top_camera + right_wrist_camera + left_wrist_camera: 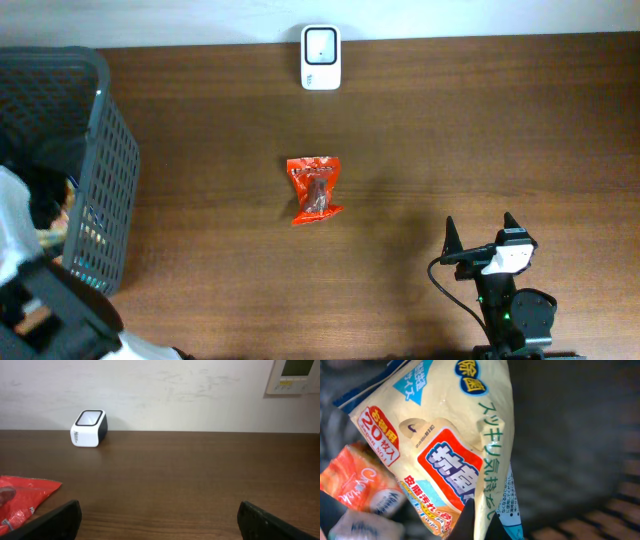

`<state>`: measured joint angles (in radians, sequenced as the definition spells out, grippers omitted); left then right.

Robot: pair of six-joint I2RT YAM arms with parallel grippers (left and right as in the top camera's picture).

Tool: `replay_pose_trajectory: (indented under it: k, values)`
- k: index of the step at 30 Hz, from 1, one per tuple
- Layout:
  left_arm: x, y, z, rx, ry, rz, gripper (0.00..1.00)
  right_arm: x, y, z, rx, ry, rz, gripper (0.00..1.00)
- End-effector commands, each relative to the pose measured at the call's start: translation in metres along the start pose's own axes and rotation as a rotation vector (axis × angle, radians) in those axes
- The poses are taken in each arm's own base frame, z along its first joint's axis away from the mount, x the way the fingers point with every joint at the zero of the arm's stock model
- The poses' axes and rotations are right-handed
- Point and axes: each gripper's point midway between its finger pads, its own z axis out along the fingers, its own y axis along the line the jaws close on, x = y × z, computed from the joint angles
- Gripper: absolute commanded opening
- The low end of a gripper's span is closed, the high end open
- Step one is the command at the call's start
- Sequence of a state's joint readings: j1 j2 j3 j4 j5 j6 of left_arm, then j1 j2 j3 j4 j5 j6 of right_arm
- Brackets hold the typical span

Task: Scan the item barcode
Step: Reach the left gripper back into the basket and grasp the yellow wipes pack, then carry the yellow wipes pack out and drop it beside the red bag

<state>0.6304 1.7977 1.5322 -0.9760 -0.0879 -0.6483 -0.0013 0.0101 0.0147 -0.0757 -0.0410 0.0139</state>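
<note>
In the basket [110, 150] at far left, the left gripper [477, 521] pinches the pack [455, 435] by a thin edge, so it could slip free on lifting; the right gripper [480, 224] sits spread, lower right.

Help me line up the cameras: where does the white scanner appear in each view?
Overhead: white scanner at top centre, by the table's far edge.
Right wrist: upper left, at the table's back edge.
Left wrist: not in it; a yellow packet fills the view.
Shared landmark: red packet, centre overhead, bottom left in right wrist.
</note>
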Motion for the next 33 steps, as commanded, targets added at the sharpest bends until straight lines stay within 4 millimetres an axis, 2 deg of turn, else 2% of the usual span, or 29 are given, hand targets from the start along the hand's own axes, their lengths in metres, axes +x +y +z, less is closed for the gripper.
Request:
replay_pose_trajectory:
  k: [1,4,5,8,10,11,14,16,19,20,22,25,28,33]
  values:
    - [-0.032,-0.043,-0.144,0.369,-0.228,0.017,0.00,0.004,-0.004,0.000,0.018,0.005,-0.006,0.99]
    - [-0.032,-0.049,-0.232,0.556,-0.374,0.038,0.00,0.004,-0.004,0.000,0.018,0.005,-0.006,0.99]
    - [-0.029,-0.049,-0.253,0.605,-0.407,0.048,0.00,0.004,-0.004,0.000,0.018,0.005,-0.006,0.98]
    - [-0.002,-0.052,-0.325,0.790,-0.501,0.114,0.00,0.004,-0.004,0.000,0.018,0.005,-0.006,0.98]
    - [0.023,-0.052,-0.362,0.890,-0.532,0.169,0.00,0.004,-0.004,0.000,0.018,0.005,-0.006,0.98]
    - [0.037,-0.053,-0.376,0.930,-0.539,0.198,0.00,0.004,-0.004,0.000,0.018,0.005,-0.006,0.99]
    - [0.079,-0.065,-0.400,1.033,-0.523,0.358,0.00,0.004,-0.004,0.000,0.018,0.005,-0.006,0.98]
    - [0.120,-0.082,-0.409,1.116,-0.476,0.559,0.00,0.004,-0.004,0.000,0.018,0.005,-0.006,0.98]
    - [0.168,-0.098,-0.401,1.146,-0.382,0.770,0.00,0.004,-0.004,0.000,0.018,0.005,-0.006,0.98]
    - [0.185,-0.104,-0.393,1.141,-0.336,0.836,0.00,0.004,-0.004,0.000,0.018,0.005,-0.006,0.98]
    - [0.208,-0.111,-0.376,1.105,-0.256,0.894,0.00,0.004,-0.004,0.000,0.018,0.005,-0.006,0.98]
    - [0.236,-0.120,-0.330,0.945,-0.145,0.973,0.00,0.004,-0.004,0.000,0.018,0.005,-0.006,0.98]
    - [0.273,-0.126,-0.264,0.696,-0.014,1.094,0.00,0.004,-0.004,0.000,0.018,0.005,-0.006,0.98]
    - [0.329,-0.134,-0.186,0.434,0.146,1.249,0.00,0.004,-0.004,0.000,0.018,0.005,-0.006,0.99]
